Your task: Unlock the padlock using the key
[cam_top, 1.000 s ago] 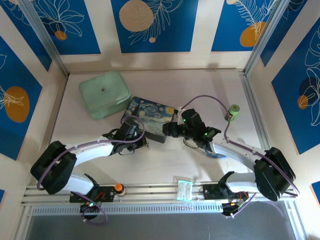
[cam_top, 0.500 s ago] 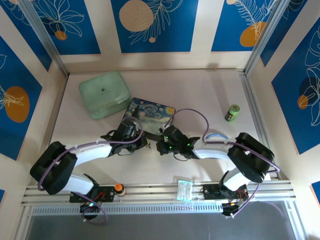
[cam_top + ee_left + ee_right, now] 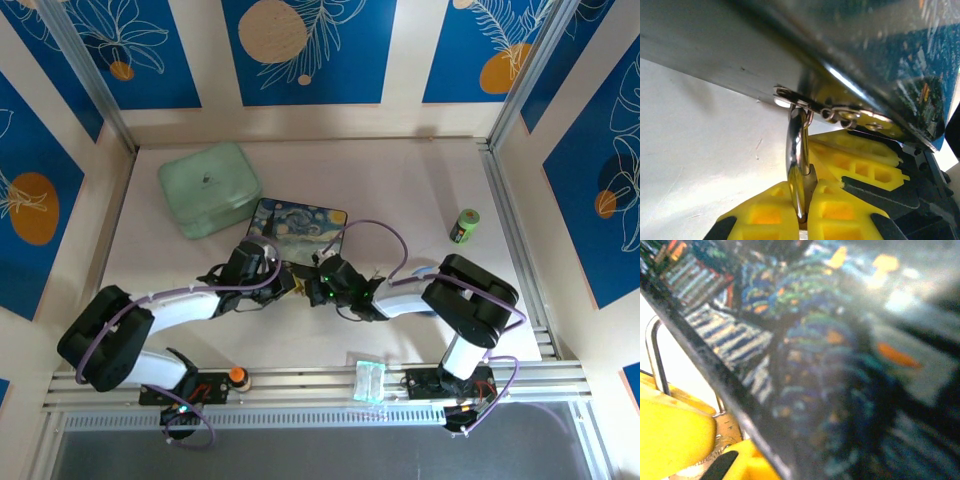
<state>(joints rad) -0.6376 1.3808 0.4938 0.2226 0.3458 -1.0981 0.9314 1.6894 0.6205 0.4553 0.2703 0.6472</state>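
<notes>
The padlock [image 3: 816, 181] is a small brass body with a silver shackle [image 3: 796, 140] that hangs from the clasp [image 3: 840, 116] of the starry-night box [image 3: 297, 223]. My left gripper [image 3: 807, 202] is shut on the padlock's shackle, at the box's near edge [image 3: 285, 283]. My right gripper [image 3: 318, 291] is shut and pressed close against it from the right, its yellow fingers [image 3: 860, 162] just behind the padlock. In the right wrist view the shackle [image 3: 655, 352] and brass body [image 3: 727, 432] show beside yellow fingers [image 3: 670, 432]. I cannot make out the key.
A mint-green lidded box [image 3: 208, 188] sits at the back left. Near the right wall stands a small green can [image 3: 465, 225]. A clear packet [image 3: 369, 381] lies on the front rail. The starry-night box is very close to the right wrist camera and blurred.
My right arm has swung left from over the box down to the padlock, and its gripper has gone from open to shut. The left gripper has stayed shut on the padlock.
</notes>
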